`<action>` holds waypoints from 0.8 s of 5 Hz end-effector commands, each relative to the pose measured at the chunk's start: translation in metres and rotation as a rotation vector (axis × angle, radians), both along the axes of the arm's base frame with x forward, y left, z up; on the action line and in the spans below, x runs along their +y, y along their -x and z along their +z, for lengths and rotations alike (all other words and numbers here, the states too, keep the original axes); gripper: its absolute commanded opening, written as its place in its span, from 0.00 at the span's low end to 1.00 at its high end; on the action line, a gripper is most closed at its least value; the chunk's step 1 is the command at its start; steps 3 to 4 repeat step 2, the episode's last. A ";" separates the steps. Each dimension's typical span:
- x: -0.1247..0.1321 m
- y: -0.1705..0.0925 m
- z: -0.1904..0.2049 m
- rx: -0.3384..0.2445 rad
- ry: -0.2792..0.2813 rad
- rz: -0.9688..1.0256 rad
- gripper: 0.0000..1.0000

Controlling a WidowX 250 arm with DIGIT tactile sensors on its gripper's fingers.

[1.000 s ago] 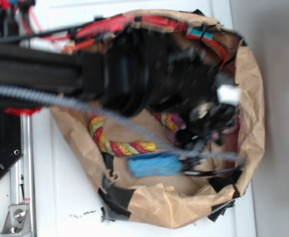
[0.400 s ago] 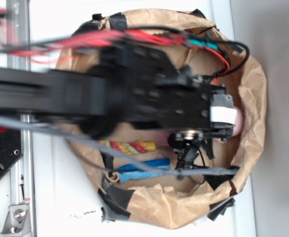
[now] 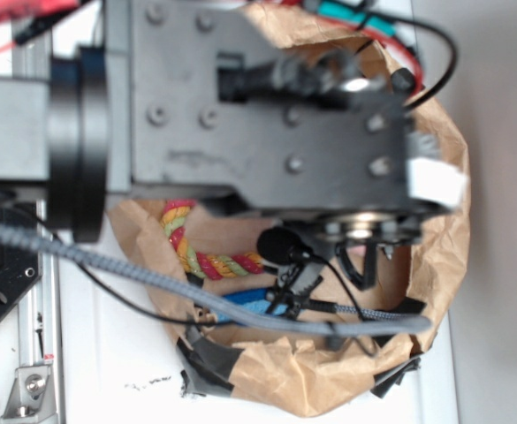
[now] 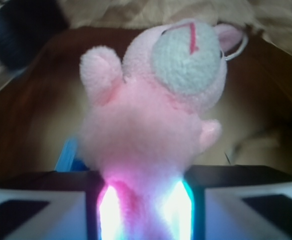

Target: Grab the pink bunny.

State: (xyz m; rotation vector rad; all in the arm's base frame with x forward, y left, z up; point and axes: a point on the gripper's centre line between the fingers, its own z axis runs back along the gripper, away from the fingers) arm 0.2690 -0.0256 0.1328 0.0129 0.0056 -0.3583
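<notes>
From the exterior view I cannot see the pink bunny at all: the black arm (image 3: 240, 106) fills the upper half of the frame and covers most of the brown paper bag (image 3: 329, 375), and the fingers themselves are hidden beneath the wrist block.

My wrist view settles it. The pink bunny (image 4: 155, 115) fills the centre of the frame, its grey-white muzzle toward the top, one ear visible at the head's upper right. Its lower body sits squeezed between the two fingers of the gripper (image 4: 145, 210) at the bottom centre, so I read the gripper as clenched on the plush; the glare there blurs the exact contact.

Inside the bag, at the exterior view's lower middle, lie a multicoloured rope toy (image 3: 196, 252) and, just below it, a blue sponge (image 3: 245, 305) partly crossed by cables. The bag rests on the white tabletop (image 3: 108, 362).
</notes>
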 end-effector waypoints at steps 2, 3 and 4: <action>0.001 -0.009 0.024 0.142 -0.070 0.256 0.00; 0.001 -0.009 0.024 0.142 -0.070 0.256 0.00; 0.001 -0.009 0.024 0.142 -0.070 0.256 0.00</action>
